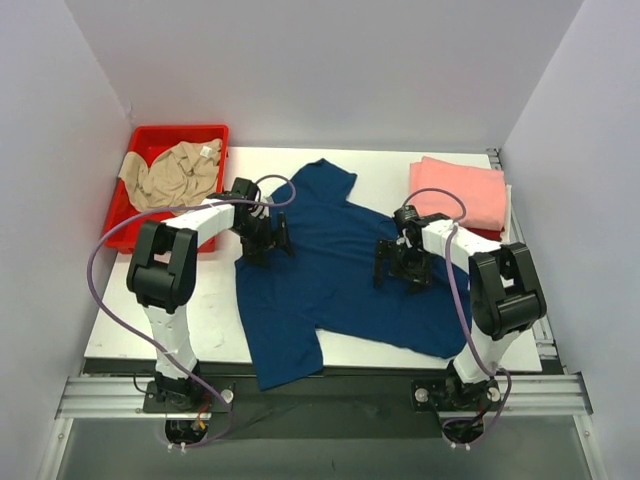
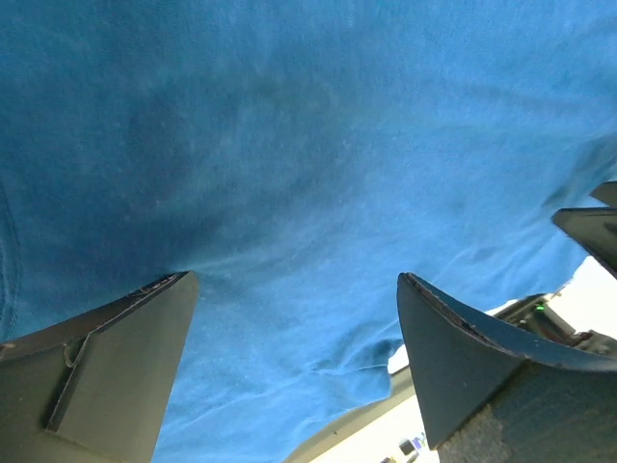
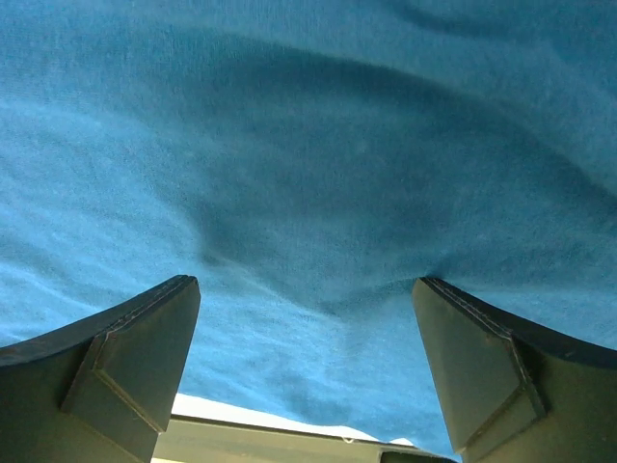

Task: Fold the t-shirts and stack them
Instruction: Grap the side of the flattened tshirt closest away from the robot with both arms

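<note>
The navy blue t-shirt lies spread on the white table, plain side up, one corner hanging over the near edge. My left gripper is open, its tips down on the shirt's left side; blue cloth fills the left wrist view between the fingers. My right gripper is open, pressed on the shirt's right part; blue cloth fills its view between the fingers. A beige t-shirt lies crumpled in the red bin. A folded salmon-pink t-shirt lies at the back right on a red one.
The red bin stands at the table's back left. White walls close in the back and both sides. The table's near edge runs under the shirt's hem. A purple cable loops off the left arm.
</note>
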